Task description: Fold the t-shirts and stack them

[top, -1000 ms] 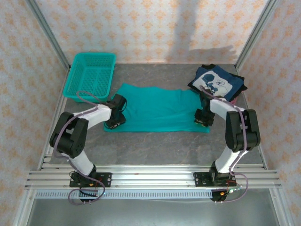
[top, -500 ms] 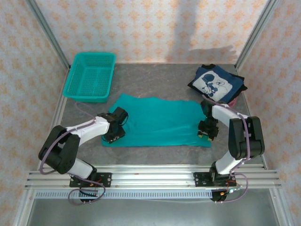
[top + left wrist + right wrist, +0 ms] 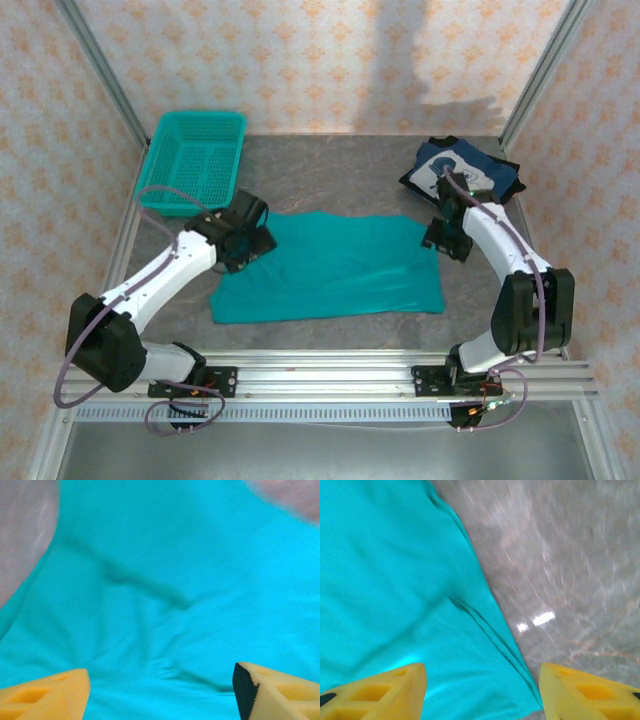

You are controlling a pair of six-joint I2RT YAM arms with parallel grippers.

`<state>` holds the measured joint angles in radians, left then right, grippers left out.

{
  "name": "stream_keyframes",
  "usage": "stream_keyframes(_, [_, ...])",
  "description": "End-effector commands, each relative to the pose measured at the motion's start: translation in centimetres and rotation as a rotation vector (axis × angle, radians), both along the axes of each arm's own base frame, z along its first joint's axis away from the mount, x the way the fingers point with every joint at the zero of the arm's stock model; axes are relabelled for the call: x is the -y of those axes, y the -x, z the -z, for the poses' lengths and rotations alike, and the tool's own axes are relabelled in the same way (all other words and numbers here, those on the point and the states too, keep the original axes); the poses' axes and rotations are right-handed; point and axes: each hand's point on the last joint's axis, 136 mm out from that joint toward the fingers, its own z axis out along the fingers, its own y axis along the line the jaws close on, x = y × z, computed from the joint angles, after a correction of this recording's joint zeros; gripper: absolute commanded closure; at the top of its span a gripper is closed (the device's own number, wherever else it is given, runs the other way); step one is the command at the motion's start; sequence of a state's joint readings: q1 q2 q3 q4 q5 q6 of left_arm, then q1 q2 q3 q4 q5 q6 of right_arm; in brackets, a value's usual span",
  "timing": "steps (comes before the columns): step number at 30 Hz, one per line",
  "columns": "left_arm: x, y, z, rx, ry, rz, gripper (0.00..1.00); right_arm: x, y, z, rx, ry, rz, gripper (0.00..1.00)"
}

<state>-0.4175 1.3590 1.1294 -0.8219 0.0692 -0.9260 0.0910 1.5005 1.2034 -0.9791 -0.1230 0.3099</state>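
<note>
The teal t-shirt (image 3: 330, 268) lies spread flat in the middle of the table, plain side up. My left gripper (image 3: 245, 238) hovers over its far left corner, open, with bare teal cloth (image 3: 160, 580) between the yellow fingers (image 3: 45, 692). At the shirt's far right edge my right gripper (image 3: 446, 238) is also open and holds nothing. Its fingers (image 3: 590, 690) straddle the cloth's edge (image 3: 395, 580) and the grey table (image 3: 560, 555). The navy t-shirt (image 3: 468, 172) with white cartoon print lies folded at the back right.
A teal mesh basket (image 3: 192, 160) stands at the back left. Metal frame posts and patterned walls close in the sides and back. An aluminium rail (image 3: 320, 375) runs along the near edge.
The teal shirt has slid toward the near edge of the table. Both grippers have risen and are now over its far corners.
</note>
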Motion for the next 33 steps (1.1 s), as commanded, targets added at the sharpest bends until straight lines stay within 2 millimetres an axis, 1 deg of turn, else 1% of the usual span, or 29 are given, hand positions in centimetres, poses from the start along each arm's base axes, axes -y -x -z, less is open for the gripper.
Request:
stream_keyframes(1, [-1.4,-2.7,-1.0,0.021,-0.034,0.046,0.23,1.1,-3.6,-1.7,0.075,0.049,-0.054,0.36])
stream_keyframes(2, [-1.7,-3.9,-1.4,0.037,-0.029,0.052,0.23,1.2,-4.8,-1.4,0.065,0.041,-0.065,0.37])
stream_keyframes(4, [-1.9,-6.3,-2.4,0.085,-0.038,0.093,0.23,1.2,-6.7,-0.2,0.05,0.01,-0.078,0.42])
stream_keyframes(6, [-1.8,-8.5,-2.9,0.108,-0.059,0.153,0.23,1.0,-8.6,1.5,0.053,-0.043,-0.082,0.45])
stream_keyframes(8, [-1.3,-10.0,-2.6,0.099,-0.041,0.212,0.25,0.5,-10.1,3.1,0.051,-0.098,-0.087,0.47])
stream_keyframes(10, [-1.2,-11.0,-1.7,0.077,-0.04,0.254,0.26,0.0,-11.1,4.5,0.035,-0.138,-0.091,0.5])
stream_keyframes(12, [-1.2,-11.4,-0.7,0.045,-0.027,0.27,0.28,-0.5,-11.6,5.8,0.023,-0.166,-0.096,0.51])
stream_keyframes(13, [-1.3,-11.5,-0.1,0.033,-0.024,0.273,0.28,-0.6,-11.5,6.4,0.013,-0.171,-0.097,0.52])
stream_keyframes(15, [-2.0,-11.3,1.1,0.003,-0.038,0.261,0.29,-0.7,-11.4,7.4,0.002,-0.179,-0.101,0.53])
stream_keyframes(17, [-2.8,-11.1,1.9,-0.012,-0.048,0.243,0.29,-0.8,-11.3,8.2,-0.002,-0.183,-0.108,0.52])
stream_keyframes(21, [-4.4,-10.9,3.0,-0.026,-0.067,0.207,0.29,-0.9,-11.6,8.8,0.014,-0.191,-0.108,0.52])
stream_keyframes(26, [-5.8,-11.2,3.8,-0.053,-0.118,0.196,0.3,-1.2,-11.9,9.8,0.003,-0.201,-0.106,0.55])
stream_keyframes(29, [-6.5,-11.3,4.2,-0.079,-0.163,0.188,0.32,-1.6,-12.0,10.0,0.008,-0.215,-0.11,0.6])
stream_keyframes(33, [-7.8,-11.0,4.8,-0.128,-0.234,0.163,0.33,-2.5,-11.8,10.2,0.01,-0.246,-0.127,0.76])
